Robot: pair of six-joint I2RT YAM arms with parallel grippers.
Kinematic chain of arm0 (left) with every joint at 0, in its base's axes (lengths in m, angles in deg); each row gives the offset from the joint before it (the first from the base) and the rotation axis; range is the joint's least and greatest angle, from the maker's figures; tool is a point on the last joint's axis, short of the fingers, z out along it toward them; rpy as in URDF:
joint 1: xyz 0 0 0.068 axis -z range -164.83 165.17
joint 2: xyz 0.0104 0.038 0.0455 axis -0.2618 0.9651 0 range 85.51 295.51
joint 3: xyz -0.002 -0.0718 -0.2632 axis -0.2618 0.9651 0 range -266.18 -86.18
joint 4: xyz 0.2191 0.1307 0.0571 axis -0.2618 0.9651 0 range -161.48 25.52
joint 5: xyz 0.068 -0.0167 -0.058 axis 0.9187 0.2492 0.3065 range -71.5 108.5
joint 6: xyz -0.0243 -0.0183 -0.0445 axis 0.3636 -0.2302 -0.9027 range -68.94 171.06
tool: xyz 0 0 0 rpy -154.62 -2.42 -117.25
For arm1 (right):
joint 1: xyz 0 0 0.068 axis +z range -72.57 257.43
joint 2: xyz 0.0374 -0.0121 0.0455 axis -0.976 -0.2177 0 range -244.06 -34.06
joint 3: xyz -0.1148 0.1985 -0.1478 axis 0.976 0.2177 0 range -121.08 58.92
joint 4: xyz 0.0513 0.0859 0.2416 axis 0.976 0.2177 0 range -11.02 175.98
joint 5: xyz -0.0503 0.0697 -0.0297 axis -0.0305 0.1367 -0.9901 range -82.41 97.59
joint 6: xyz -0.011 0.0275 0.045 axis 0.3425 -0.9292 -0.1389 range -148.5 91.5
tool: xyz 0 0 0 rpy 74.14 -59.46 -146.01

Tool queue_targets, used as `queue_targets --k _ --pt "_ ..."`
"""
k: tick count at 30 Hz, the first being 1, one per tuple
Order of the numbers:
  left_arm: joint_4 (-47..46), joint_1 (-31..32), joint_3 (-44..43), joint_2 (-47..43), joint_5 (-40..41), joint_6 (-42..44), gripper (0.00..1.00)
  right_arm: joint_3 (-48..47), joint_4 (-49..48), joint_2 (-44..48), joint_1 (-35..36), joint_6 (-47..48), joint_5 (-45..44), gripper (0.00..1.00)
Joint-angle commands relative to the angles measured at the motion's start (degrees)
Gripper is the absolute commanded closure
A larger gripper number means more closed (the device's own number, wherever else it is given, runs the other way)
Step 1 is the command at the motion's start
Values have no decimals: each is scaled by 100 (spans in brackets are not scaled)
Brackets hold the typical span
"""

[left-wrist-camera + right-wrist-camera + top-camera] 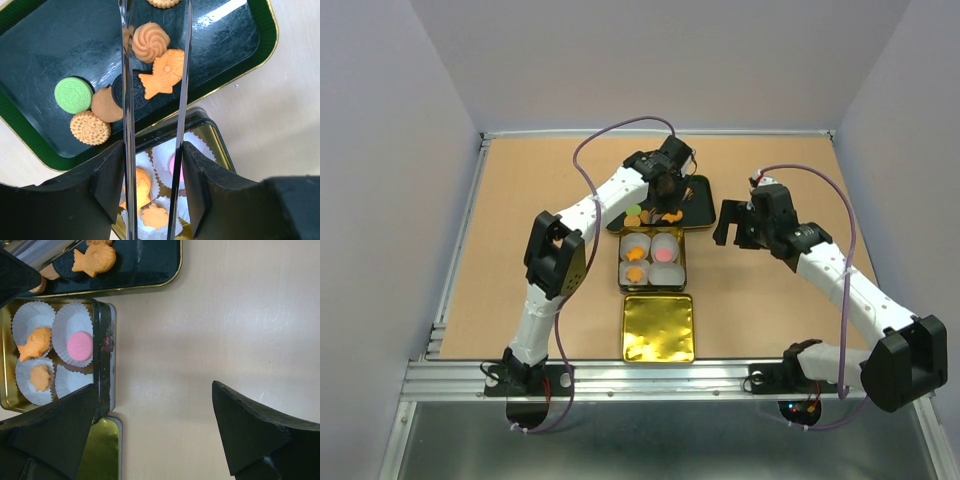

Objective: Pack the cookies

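Observation:
Loose cookies lie on a dark green tray [50,45]: a green one [73,94], an orange swirl [150,42], an orange fish [162,74], a dark round one [119,89] and two tan ones [90,127]. My left gripper [154,150] is shut on metal tongs [129,100]; their open blades straddle the swirl and the fish. The tin [102,340] holds white paper cups with an orange fish cookie [35,344], a pink one [80,346] and a small orange one [40,377]. My right gripper [154,390] is open and empty, over bare table right of the tin.
The tin's gold lid [658,327] lies just in front of the tin [652,260], near the arm bases. The tray [698,200] touches the tin's far edge. One paper cup [72,381] in the tin is empty. Walls close in the table on three sides.

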Motion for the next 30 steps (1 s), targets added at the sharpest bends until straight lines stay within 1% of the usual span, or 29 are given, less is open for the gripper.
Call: queue_targets --k 1,5,16,27,30 --pt "57 23 -352 39 21 -67 44 -197 25 202 -22 242 -212 0" --pt "57 41 -344 101 -93 -32 44 -144 25 211 -14 224 -238 0" --pt "118 137 -300 215 100 -23 44 -108 16 255 -14 259 -344 0" --pt "250 199 -291 277 276 -85 55 -82 16 308 21 251 -361 0" --pt "277 199 -317 233 285 -120 56 -65 16 316 48 251 -370 0"
